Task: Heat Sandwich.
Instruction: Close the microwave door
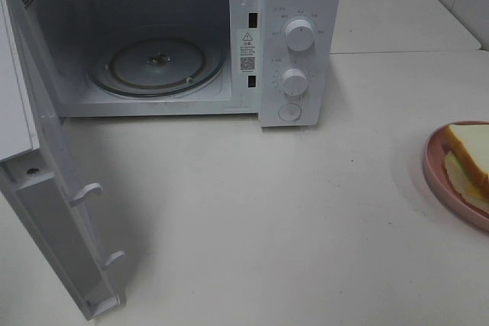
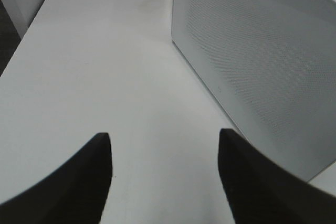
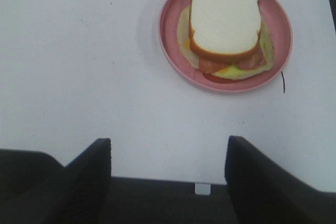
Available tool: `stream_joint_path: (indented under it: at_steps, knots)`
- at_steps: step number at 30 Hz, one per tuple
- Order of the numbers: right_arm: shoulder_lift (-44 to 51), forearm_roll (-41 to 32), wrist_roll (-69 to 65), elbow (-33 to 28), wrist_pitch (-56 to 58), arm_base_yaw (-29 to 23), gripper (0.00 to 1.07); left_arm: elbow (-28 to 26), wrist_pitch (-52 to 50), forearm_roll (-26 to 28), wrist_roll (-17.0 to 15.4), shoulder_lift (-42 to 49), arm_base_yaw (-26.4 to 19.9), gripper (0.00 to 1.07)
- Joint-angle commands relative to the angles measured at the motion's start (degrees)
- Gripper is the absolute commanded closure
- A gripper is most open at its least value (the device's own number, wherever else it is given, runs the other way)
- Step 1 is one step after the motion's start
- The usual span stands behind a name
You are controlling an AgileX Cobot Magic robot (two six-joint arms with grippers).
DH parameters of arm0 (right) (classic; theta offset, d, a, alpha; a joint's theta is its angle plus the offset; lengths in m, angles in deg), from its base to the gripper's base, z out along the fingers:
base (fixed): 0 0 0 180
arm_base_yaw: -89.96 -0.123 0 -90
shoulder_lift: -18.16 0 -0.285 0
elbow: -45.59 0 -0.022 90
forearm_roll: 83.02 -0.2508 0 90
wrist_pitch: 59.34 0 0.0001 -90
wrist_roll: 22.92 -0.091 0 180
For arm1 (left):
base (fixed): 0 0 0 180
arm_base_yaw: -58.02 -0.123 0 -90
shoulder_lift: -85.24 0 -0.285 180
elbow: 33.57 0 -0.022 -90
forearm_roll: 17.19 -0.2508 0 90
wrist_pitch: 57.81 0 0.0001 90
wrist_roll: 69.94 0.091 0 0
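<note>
The sandwich of pale bread with a tan crust lies on a round pink plate at the table's right edge. In the right wrist view the sandwich shows yellow and reddish filling on the plate. My right gripper is open and empty, well short of the plate. A white microwave stands at the back with its door swung open and its glass turntable bare. My left gripper is open and empty beside the microwave's perforated side wall. Neither gripper appears in the high view.
The microwave's two knobs and a round button are on its right panel. The open door juts toward the table's front left. White tabletop spreads between door and plate. A tiled wall stands at the back right.
</note>
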Motion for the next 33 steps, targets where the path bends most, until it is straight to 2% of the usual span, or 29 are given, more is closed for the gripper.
stream_joint_path:
  at_steps: [1,18,33]
  knots:
    - [4.9,0.0,0.6,-2.2,-3.8,0.2,0.46,0.2,-1.0,-0.1,-0.2,0.3,0.2,0.49]
    - [18.3,-0.3,0.3,-9.4,-10.2,0.2,0.46,0.2,-1.0,-0.1,-0.2,0.3,0.2,0.49]
    - [18.5,0.0,0.1,-9.6,-10.5,0.2,0.46,0.2,-1.0,-0.1,-0.2,0.3,0.2,0.49]
